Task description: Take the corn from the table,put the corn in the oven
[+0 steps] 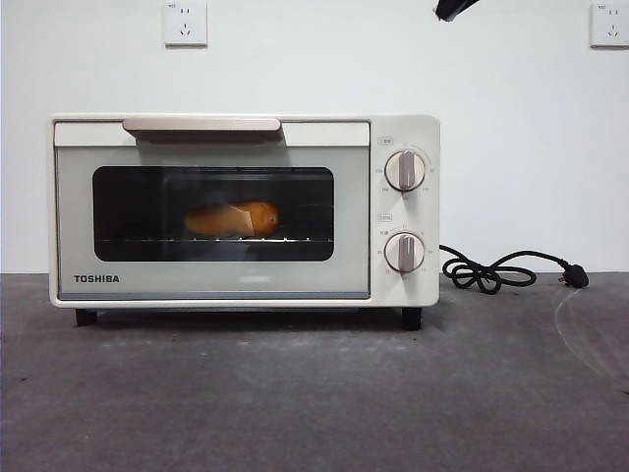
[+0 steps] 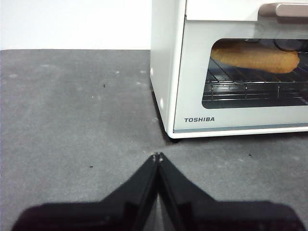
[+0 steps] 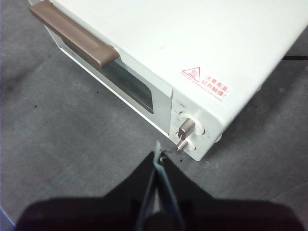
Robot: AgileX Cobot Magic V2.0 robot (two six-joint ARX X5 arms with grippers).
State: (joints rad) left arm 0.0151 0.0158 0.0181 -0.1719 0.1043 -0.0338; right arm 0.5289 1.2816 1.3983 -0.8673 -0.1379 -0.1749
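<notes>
The cream-white TOSHIBA oven (image 1: 246, 206) stands on the dark grey table (image 1: 314, 393) with its door closed. Behind the dark glass the yellow-orange corn (image 1: 232, 218) lies on the wire rack, also seen as the corn (image 2: 255, 56) in the left wrist view. My left gripper (image 2: 157, 156) is shut and empty, low over the table off the oven's (image 2: 231, 72) left front corner. My right gripper (image 3: 158, 156) is shut and empty, high above the oven (image 3: 183, 43) near the two knobs (image 3: 185, 134). One black tip (image 1: 454, 8) shows at the top of the front view.
The oven's black cord and plug (image 1: 511, 270) lie coiled on the table to its right. A bar handle (image 1: 201, 125) runs along the door's top. Two wall sockets (image 1: 185, 24) sit on the white wall behind.
</notes>
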